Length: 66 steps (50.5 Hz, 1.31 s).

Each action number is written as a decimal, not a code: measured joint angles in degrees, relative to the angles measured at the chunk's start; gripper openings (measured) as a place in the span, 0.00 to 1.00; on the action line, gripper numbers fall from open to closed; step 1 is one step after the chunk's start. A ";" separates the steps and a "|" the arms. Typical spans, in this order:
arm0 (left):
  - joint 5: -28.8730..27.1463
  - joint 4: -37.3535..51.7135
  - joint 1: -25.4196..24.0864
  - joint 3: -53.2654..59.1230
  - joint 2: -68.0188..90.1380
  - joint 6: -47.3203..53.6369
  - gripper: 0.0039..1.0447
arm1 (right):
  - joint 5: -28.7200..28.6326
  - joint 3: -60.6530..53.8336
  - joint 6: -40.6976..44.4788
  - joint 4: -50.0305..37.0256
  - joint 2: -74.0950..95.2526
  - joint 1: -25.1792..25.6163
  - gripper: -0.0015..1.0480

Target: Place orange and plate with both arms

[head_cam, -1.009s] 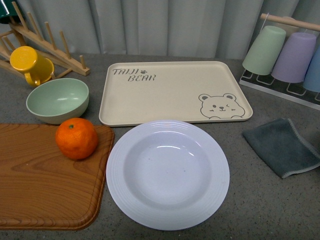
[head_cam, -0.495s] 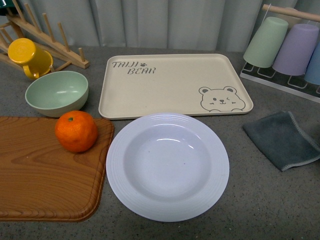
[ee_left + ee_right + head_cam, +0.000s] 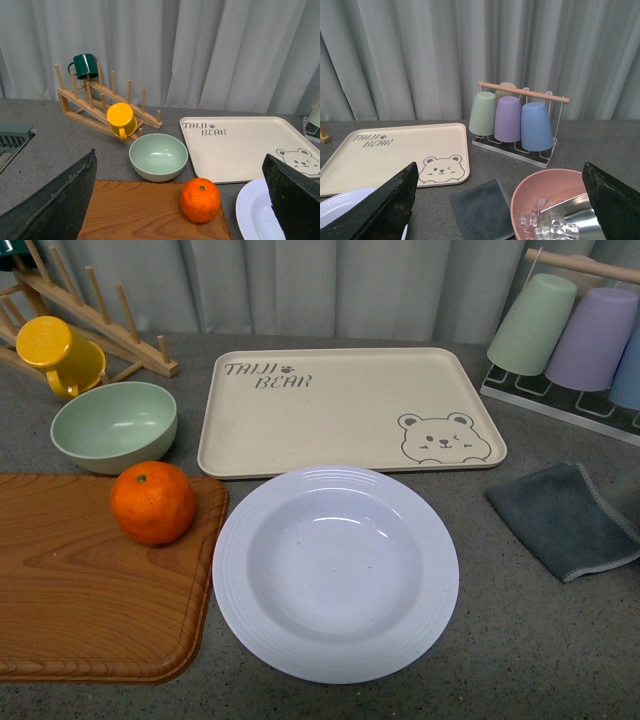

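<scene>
- Left gripper [image 3: 178, 156]: dark fingers [image 3: 55, 200] spread wide at both edges of the wrist view, empty, raised above the counter and well short of the fruit.
- Right gripper [image 3: 500, 165]: likewise wide apart, holding nothing, raised over the right end of the counter.
- Round bright orange with dimpled skin and a green stem dot [image 3: 152, 502]: resting on a corner of the brown wood-grain cutting board [image 3: 80, 600], near the plate, ungrasped.
- Large round white deep plate with a ridged rim [image 3: 235, 580]: lying flat on the grey speckled counter [image 3: 520, 660], just in front of the beige rectangular bear tray [image 3: 340, 410]; touching it or not, cannot tell.
- Progress, as judged: nothing done yet; both grasps and both placements left.
- Textures: pebbled matte fruit skin, firm and round, likely to roll; smooth glossy plate with concentric ridges and a low, thin edge; gritty counter.
</scene>
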State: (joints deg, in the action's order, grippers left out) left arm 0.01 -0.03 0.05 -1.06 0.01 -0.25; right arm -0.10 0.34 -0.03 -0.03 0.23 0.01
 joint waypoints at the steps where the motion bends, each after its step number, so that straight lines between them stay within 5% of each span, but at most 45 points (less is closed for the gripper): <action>1: 0.00 0.00 0.00 0.00 0.00 0.00 0.94 | 0.00 0.00 0.00 0.00 0.00 0.00 0.91; 59: 0.00 0.00 0.00 0.00 0.00 0.00 0.94 | 0.00 0.00 0.00 0.00 0.00 0.00 0.91; 61: -3.61 -0.92 1.07 -0.28 0.72 -0.76 0.94 | 0.00 0.00 0.00 0.00 0.00 0.00 0.91; 63: -17.03 -4.39 4.50 -1.90 5.53 -4.31 0.94 | 0.00 0.00 0.00 0.00 0.00 0.00 0.91; 66: -23.89 -2.05 3.98 -2.19 12.68 -7.69 0.94 | 0.02 0.00 0.00 0.00 0.00 0.00 0.91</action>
State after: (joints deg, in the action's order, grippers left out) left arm -23.88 -2.09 4.03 -3.25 12.69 -7.94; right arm -0.08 0.34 -0.03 -0.03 0.23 0.01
